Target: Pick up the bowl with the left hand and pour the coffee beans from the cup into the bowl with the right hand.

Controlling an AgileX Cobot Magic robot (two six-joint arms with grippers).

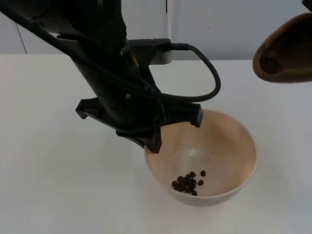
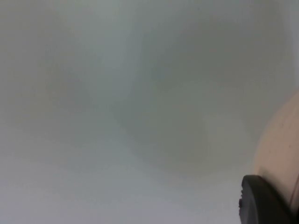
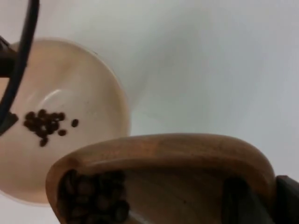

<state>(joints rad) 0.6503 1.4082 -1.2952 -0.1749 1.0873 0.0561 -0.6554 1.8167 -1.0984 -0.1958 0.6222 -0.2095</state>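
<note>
A beige bowl [image 1: 219, 151] holds a small heap of coffee beans [image 1: 187, 183] at its bottom. My left gripper [image 1: 161, 139] is shut on the bowl's near-left rim; one black fingertip [image 2: 261, 203] lies against the bowl's outer wall [image 2: 280, 149]. A wooden cup [image 1: 285, 48] hangs tilted at the upper right, off to the side of the bowl. My right gripper is shut on this cup [image 3: 177, 158], with a fingertip [image 3: 286, 200] on its side. Beans [image 3: 91, 198] remain inside the cup, and the bowl [image 3: 84, 79] with its beans [image 3: 44, 123] lies beyond its mouth.
The white table top [image 1: 53, 185] stretches around the bowl, with the grey partition wall [image 1: 224, 24] behind it. The left arm [image 1: 97, 58] reaches across the table's left middle.
</note>
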